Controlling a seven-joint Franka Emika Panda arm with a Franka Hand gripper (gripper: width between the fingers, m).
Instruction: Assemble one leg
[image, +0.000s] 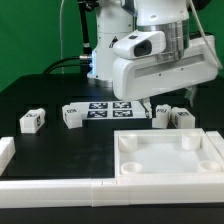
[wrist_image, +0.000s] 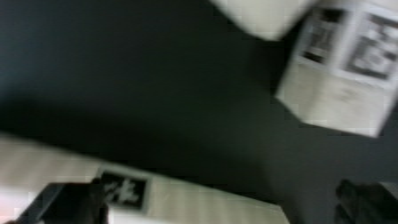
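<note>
**Assembly of one leg, opening stage.** The gripper (wrist_image: 222, 203) hangs low over the black table (image: 60, 150). Its two dark fingers (wrist_image: 68, 203) are spread wide, one at each side of the wrist view, and nothing lies between them, so it holds no part. In the same view a leg (wrist_image: 347, 85) lies on the table ahead of the fingers and apart from them (the picture is blurred, so the tags cannot be read). The exterior view shows two legs (image: 162, 113) close together beneath the arm, just beside the marker board (image: 108, 108). Which of these the wrist camera sees cannot be told. Two further legs (image: 31, 121) lie well apart from them toward the exterior view's left. The square tray-like piece (image: 165, 172) sits nearer the camera, and its round corner sockets look empty. As far as the pictures show, no leg has been seated or lifted yet. The grasp, the carry to a socket and the fitting all appear to remain.
</note>
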